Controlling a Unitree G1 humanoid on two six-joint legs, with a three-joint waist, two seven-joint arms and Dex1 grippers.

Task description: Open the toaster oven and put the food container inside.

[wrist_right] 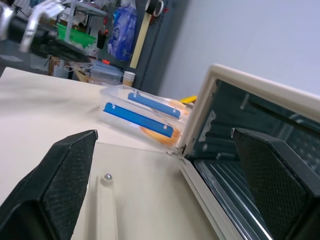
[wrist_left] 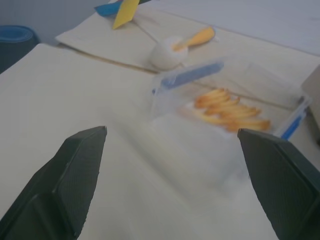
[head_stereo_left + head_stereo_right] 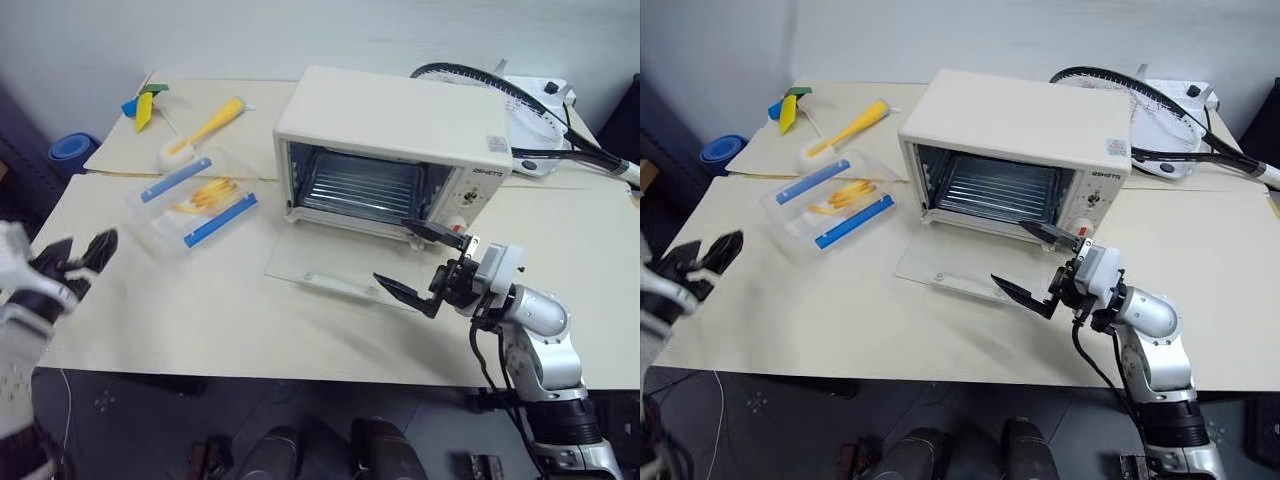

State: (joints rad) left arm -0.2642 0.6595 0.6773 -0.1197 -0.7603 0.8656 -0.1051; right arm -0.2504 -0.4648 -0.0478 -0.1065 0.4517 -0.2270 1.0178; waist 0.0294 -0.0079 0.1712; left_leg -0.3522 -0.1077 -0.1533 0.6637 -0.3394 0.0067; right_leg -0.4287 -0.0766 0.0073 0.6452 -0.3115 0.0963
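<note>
The cream-white toaster oven (image 3: 390,125) stands at the middle of the table, its glass door (image 3: 335,268) folded down flat on the tabletop and its wire rack bare. To its left lies the food container (image 3: 195,200), a clear box with blue clip strips and yellow strips of food inside. My right gripper (image 3: 392,252) hovers open over the door's right end, in front of the oven mouth, holding nothing. My left gripper (image 3: 85,246) is open near the table's left edge, well short of the container (image 2: 230,107), with nothing between its fingers.
A yellow-handled brush (image 3: 205,130) lies just behind the container. A blue and yellow tool (image 3: 145,105) sits at the far left corner. A racket (image 3: 500,95) rests over a white device (image 3: 540,115) behind the oven. A blue round object (image 3: 72,150) sits beyond the table's left edge.
</note>
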